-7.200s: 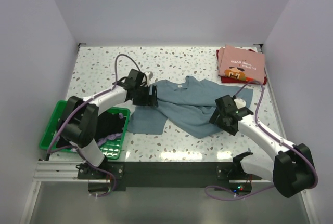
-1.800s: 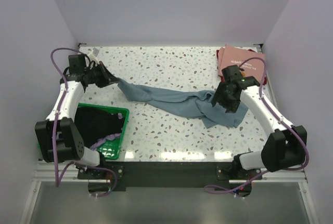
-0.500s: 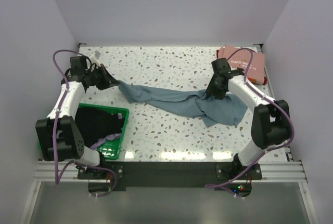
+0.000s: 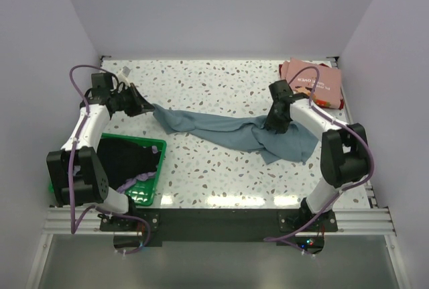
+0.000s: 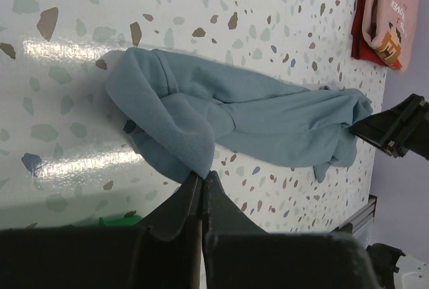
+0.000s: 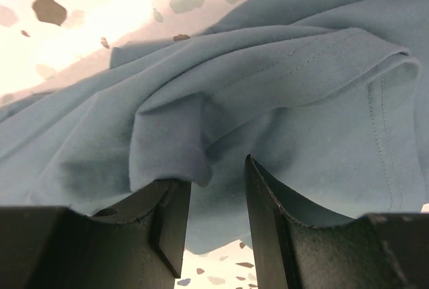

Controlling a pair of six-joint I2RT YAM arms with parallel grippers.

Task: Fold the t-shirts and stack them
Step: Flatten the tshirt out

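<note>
**Q:** Starting from your left, what is in the picture?

**A:** A green plastic mesh basket (image 4: 66, 171) sits at the near left edge of the speckled terrazzo tabletop (image 4: 221, 78). A black t-shirt (image 4: 131, 158) and a lavender t-shirt (image 4: 137, 180) are heaped inside it. Just beyond the basket, your left gripper (image 4: 146, 108) is clamped on one end of the plain dusty grey-blue t-shirt (image 4: 221, 128). In the left wrist view its jaws are pressed together on a fold of that cloth (image 5: 202, 176).

**Q:** And where does the shirt itself lie?

**A:** It stretches in a rumpled, twisted band across the middle of the table, from your left gripper toward the right. There it spreads into a looser bunch.

**Q:** What about your right side?

**A:** Your right gripper (image 4: 271, 125) is down on that bunch. Its jaws are apart, and the right wrist view shows a ridge of the blue cloth rising at the gap between them (image 6: 216, 175). In the far right corner, a folded pink t-shirt with a small printed graphic (image 4: 315, 82) rests on a dark red t-shirt (image 4: 339, 101), well apart from the basket.
</note>
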